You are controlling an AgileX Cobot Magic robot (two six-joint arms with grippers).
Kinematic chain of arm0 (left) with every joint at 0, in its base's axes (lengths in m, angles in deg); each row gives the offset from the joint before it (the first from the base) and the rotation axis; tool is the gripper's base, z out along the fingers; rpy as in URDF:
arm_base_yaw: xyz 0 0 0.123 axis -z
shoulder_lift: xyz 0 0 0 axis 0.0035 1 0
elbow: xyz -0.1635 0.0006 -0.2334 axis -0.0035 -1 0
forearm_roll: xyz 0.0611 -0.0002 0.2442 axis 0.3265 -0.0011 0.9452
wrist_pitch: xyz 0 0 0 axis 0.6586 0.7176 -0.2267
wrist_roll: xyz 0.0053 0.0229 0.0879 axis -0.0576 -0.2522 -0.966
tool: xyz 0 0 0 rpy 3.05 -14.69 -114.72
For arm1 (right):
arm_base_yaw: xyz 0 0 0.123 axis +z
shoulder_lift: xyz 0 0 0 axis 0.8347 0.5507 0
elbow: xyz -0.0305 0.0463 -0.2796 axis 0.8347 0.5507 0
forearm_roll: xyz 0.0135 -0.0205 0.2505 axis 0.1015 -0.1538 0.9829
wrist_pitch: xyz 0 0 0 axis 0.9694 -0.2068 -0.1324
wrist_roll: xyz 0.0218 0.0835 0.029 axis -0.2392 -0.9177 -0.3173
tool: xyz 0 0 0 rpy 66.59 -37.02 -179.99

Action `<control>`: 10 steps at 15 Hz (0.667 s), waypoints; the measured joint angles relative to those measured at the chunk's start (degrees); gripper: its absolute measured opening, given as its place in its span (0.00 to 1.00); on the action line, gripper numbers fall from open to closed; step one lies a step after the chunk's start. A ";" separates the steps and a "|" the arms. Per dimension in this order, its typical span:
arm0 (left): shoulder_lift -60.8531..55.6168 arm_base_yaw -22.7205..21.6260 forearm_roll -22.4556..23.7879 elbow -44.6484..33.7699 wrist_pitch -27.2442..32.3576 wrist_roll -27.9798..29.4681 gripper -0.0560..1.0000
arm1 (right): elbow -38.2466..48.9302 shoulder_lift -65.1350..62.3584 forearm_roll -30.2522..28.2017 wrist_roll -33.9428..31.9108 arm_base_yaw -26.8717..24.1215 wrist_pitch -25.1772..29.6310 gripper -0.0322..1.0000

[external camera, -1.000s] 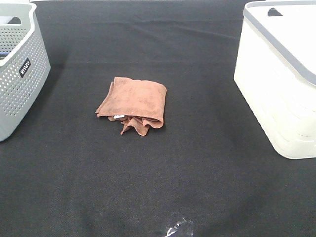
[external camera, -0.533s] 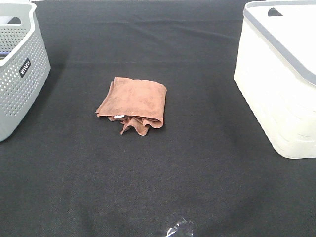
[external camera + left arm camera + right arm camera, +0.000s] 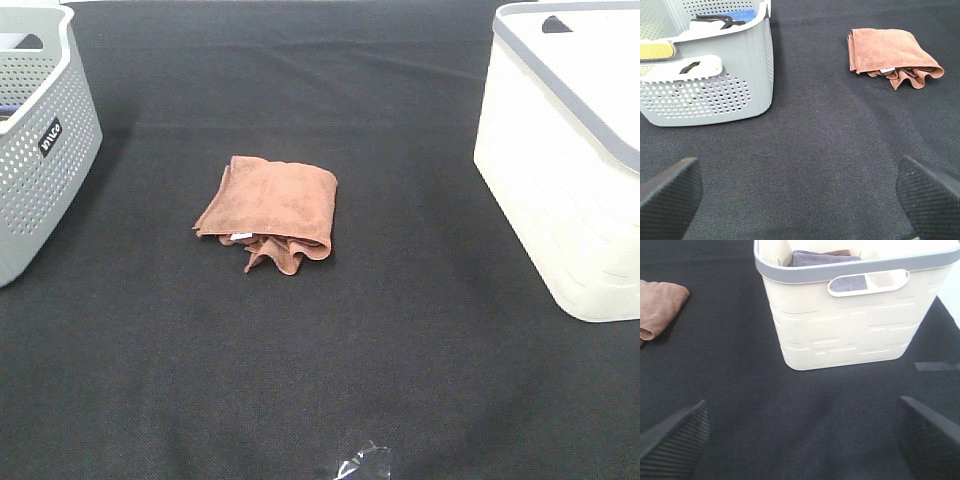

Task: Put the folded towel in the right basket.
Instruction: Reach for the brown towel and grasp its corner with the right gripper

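Observation:
A folded brown towel (image 3: pixel 272 209) lies on the black table a little left of the middle. It also shows in the left wrist view (image 3: pixel 892 59) and partly in the right wrist view (image 3: pixel 659 305). The right basket (image 3: pixel 565 150) is cream with a grey rim and stands at the right; the right wrist view (image 3: pixel 850 315) shows folded cloths inside it. My left gripper (image 3: pixel 800 195) is open and empty, well short of the towel. My right gripper (image 3: pixel 802 437) is open and empty in front of the cream basket. Neither gripper shows in the exterior high view.
A grey perforated basket (image 3: pixel 35 140) stands at the left edge; the left wrist view (image 3: pixel 710 75) shows items in it. A scrap of clear plastic (image 3: pixel 362 463) lies at the front edge. A strip of tape (image 3: pixel 937 366) is on the table beside the cream basket.

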State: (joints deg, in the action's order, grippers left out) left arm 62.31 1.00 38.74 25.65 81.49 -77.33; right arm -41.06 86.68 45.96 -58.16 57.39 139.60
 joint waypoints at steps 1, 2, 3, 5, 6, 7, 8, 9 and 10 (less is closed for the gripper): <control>0.00 0.00 0.00 0.00 0.00 0.00 0.98 | -0.40 1.43 -0.46 0.00 0.00 -0.06 0.96; 0.00 0.00 0.00 0.00 0.00 0.00 0.98 | -3.27 6.70 0.00 0.06 0.00 0.11 0.96; 0.00 0.00 0.00 0.00 0.00 0.00 0.98 | -6.47 12.61 0.34 0.23 0.00 1.38 0.96; 0.00 0.00 0.00 0.00 0.00 0.00 0.98 | -10.77 19.42 1.03 0.29 0.00 4.07 0.96; 0.00 0.00 0.00 0.00 0.00 0.00 0.98 | -16.56 26.70 2.41 0.06 0.00 7.28 0.96; 0.00 0.00 0.00 0.00 0.00 0.00 0.98 | -22.69 34.49 4.24 -0.11 0.00 8.54 0.96; 0.00 0.00 0.00 0.00 0.00 0.00 0.98 | -30.08 43.60 7.16 -0.46 0.00 8.71 0.96; 0.00 0.00 0.00 0.00 0.00 0.00 0.98 | -35.29 48.82 9.17 -0.46 0.00 8.77 0.96; 0.00 0.00 0.00 0.00 0.00 0.00 0.98 | -39.65 52.65 10.60 -0.46 0.00 8.77 0.96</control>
State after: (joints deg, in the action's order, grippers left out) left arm 62.31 1.00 38.74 25.65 81.49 -77.33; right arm -80.71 139.34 56.55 -58.62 57.39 148.37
